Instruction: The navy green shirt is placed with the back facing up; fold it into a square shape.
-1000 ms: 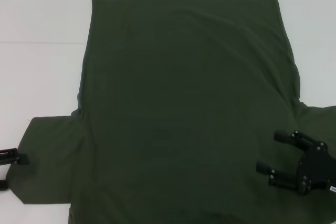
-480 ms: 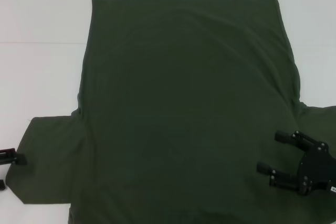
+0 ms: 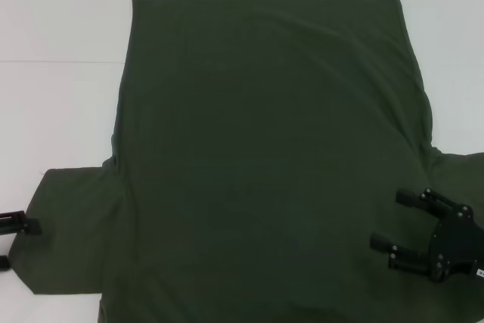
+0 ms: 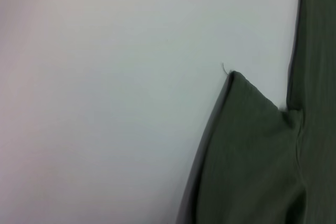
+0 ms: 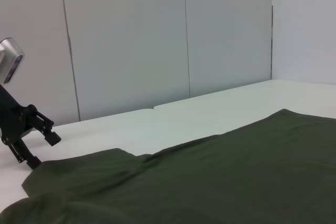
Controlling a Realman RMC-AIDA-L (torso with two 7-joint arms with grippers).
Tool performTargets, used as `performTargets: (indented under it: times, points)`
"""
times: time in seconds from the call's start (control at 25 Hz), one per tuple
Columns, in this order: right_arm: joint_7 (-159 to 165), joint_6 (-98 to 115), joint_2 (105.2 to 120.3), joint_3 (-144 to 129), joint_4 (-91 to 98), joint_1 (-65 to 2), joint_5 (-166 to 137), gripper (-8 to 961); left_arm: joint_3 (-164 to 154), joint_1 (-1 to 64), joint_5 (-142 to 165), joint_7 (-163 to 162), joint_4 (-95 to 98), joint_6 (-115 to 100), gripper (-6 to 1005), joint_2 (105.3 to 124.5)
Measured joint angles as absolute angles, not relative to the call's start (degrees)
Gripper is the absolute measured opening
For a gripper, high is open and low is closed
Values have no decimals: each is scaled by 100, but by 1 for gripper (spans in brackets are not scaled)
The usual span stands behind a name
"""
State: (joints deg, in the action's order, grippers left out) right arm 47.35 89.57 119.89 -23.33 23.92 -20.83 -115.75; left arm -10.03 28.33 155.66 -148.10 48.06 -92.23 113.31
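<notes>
The navy green shirt point(image 3: 265, 149) lies flat on the white table, plain back up, hem at the far side and both short sleeves spread toward me. My right gripper point(image 3: 387, 218) is open and hovers over the shirt's near right part, beside the right sleeve point(image 3: 461, 172). My left gripper point(image 3: 9, 241) is open at the outer edge of the left sleeve point(image 3: 72, 225), holding nothing. It also shows in the right wrist view point(image 5: 37, 145), just off the sleeve's end. The left wrist view shows a sleeve corner point(image 4: 247, 145) on the table.
The white table point(image 3: 60, 111) surrounds the shirt at the left, far side and right. A seam in the tabletop point(image 3: 53, 61) runs across at the left. Grey wall panels point(image 5: 131, 40) stand behind the table.
My left gripper has only shifted slightly at the left sleeve's edge. The right gripper and the shirt have not moved.
</notes>
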Motion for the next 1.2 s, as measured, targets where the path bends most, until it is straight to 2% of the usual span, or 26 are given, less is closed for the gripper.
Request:
performTargets:
  times: [1.12,1.2]
  points:
    - [4737,9013,11988,-2320,2376,-2081,-11575,931,-1434,3086,15520,-14738,4483,-8969,899,11334]
    - [4737,9053,11987,-2319,2387,-2074,-11573,931,-1443,3083,15517,-14695,4509,-8953,825,11342]
